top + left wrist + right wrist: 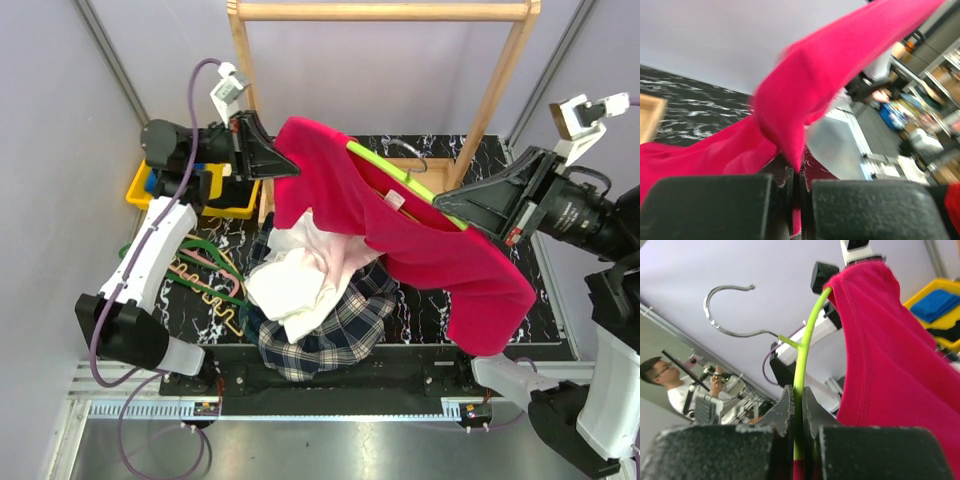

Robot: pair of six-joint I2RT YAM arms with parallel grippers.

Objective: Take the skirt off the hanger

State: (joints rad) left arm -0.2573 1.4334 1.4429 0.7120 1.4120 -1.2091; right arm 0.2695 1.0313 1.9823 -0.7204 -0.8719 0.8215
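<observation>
A magenta skirt (400, 235) hangs over a lime-green hanger (395, 175) held in the air above the table. My right gripper (452, 212) is shut on the hanger's arm (802, 360), with the metal hook (725, 310) free above it and the skirt (880, 350) draped to the right. My left gripper (285, 165) is shut on the skirt's upper left corner. In the left wrist view a fold of the skirt (815, 80) is pinched between the closed jaws of that gripper (799, 172).
Under the skirt lies a pile of clothes: a white garment (295, 285) on a plaid one (330, 335). Several loose hangers (200, 275) lie at the left. A yellow bin (225, 205) stands at the back left, a wooden rack (385, 12) behind.
</observation>
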